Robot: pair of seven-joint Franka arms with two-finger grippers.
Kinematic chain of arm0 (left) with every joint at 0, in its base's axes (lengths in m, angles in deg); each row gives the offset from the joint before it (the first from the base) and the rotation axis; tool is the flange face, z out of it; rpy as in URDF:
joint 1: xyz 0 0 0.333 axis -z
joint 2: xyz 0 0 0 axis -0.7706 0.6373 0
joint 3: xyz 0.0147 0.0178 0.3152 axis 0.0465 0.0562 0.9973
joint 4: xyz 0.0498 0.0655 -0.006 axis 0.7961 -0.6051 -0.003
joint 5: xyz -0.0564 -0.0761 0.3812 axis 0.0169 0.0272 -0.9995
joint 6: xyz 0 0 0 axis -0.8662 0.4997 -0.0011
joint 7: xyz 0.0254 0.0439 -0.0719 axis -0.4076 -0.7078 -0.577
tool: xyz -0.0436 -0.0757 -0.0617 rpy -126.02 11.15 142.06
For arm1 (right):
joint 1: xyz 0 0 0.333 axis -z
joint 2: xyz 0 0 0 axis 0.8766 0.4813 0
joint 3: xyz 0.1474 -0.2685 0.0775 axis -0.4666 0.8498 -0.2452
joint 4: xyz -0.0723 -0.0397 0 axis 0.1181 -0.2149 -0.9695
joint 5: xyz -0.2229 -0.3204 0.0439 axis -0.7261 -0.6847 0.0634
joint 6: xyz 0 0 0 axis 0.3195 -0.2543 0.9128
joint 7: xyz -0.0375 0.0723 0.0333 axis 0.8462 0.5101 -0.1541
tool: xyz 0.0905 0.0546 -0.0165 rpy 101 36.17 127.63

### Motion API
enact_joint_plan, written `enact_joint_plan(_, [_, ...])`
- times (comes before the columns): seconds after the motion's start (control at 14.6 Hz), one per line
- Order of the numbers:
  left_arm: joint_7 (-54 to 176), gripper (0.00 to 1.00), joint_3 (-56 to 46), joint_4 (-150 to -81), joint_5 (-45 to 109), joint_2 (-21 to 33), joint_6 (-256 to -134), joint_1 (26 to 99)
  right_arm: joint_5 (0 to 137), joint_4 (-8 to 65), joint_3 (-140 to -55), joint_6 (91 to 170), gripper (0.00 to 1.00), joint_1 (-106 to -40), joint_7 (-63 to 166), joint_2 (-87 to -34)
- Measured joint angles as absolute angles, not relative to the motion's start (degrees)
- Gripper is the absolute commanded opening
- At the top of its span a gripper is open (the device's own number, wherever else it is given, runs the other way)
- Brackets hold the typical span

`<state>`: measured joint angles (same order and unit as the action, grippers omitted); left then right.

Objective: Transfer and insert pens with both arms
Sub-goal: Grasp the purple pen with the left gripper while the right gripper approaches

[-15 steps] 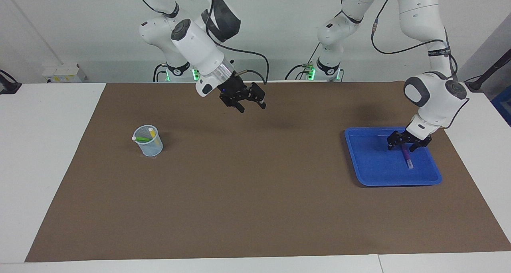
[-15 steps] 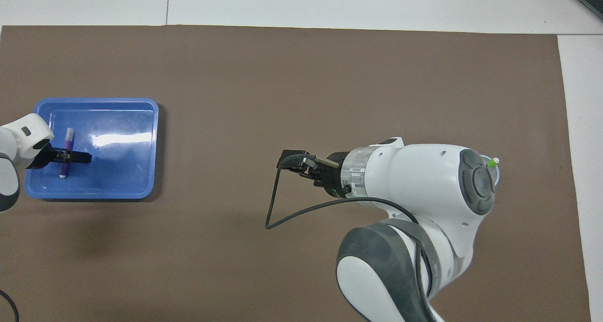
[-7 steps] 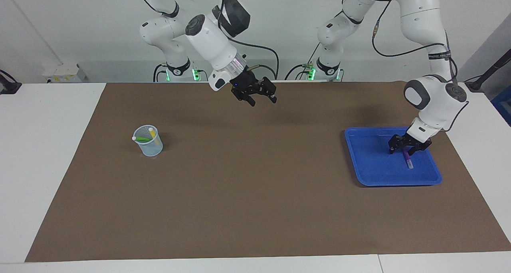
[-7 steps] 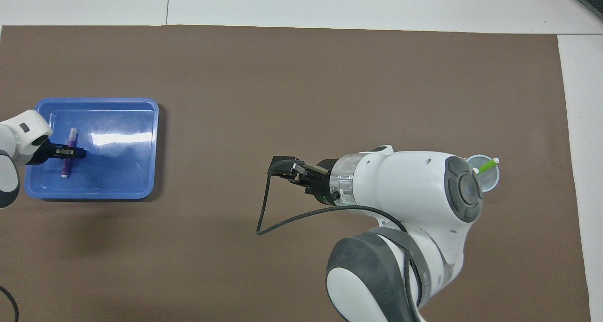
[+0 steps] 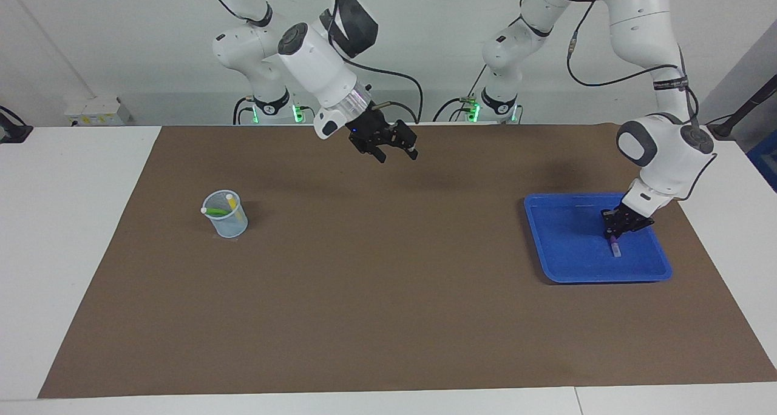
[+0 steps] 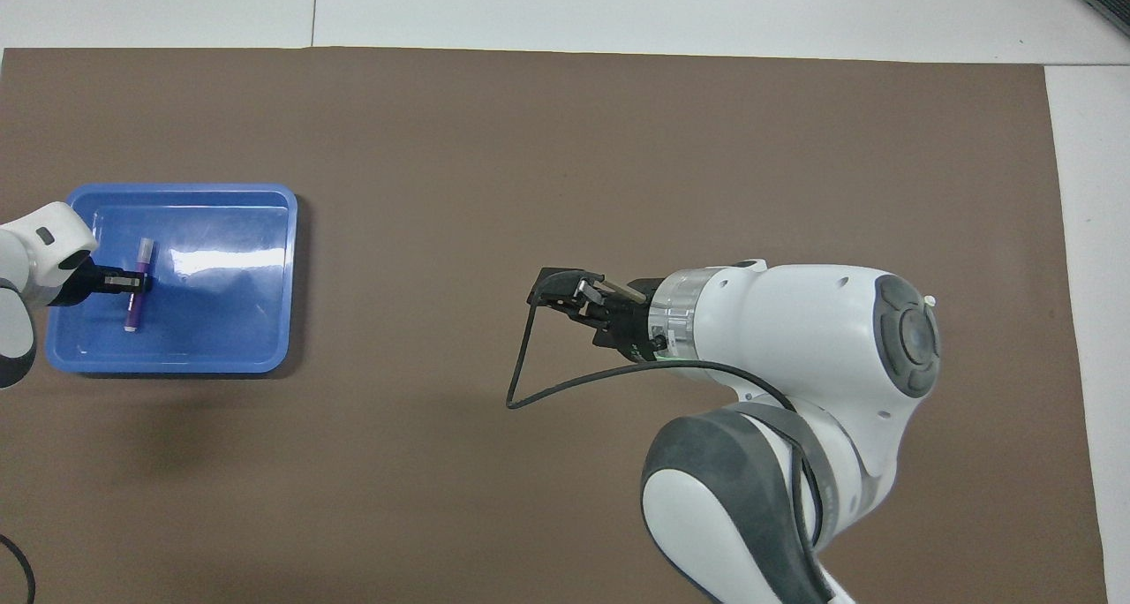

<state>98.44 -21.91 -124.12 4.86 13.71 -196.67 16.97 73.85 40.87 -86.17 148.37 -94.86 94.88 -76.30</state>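
Observation:
The purple pen is in the blue tray at the left arm's end of the table. My left gripper is down in the tray and shut on this pen, whose pale cap end sticks out below the fingers. In the overhead view the left gripper crosses the purple pen in the tray. The green pen and the yellow pen stand in a clear cup at the right arm's end. My right gripper is open and empty, up over the mat's middle, and it also shows in the overhead view.
A brown mat covers most of the white table. The right arm's bulk hides the cup in the overhead view. The tray holds nothing besides the purple pen.
My left gripper has come down and closed on the purple pen, which has turned a little in the tray. My right gripper has stayed about where it was over the table's middle.

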Motion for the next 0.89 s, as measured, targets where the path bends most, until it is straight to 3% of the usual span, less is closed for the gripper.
enact_joint_plan(0.2, [95.3, 0.00, -22.4, -122.6, 4.9, 14.0, -194.2, 17.4, 73.9, 40.6, -86.3, 149.2, 1.00, -94.8, 94.9, -76.3])
enact_joint_plan(0.61, [73.5, 0.00, -24.1, -110.3, 8.4, 13.6, -172.5, 24.0, 73.9, 40.6, -86.4, 150.7, 1.00, -95.3, 94.9, -76.3])
enact_joint_plan(0.89, [59.5, 0.00, -27.6, -108.6, 13.8, 11.1, -166.3, 24.7, 73.9, 40.4, -87.5, 150.7, 1.00, -95.4, 94.9, -76.3])
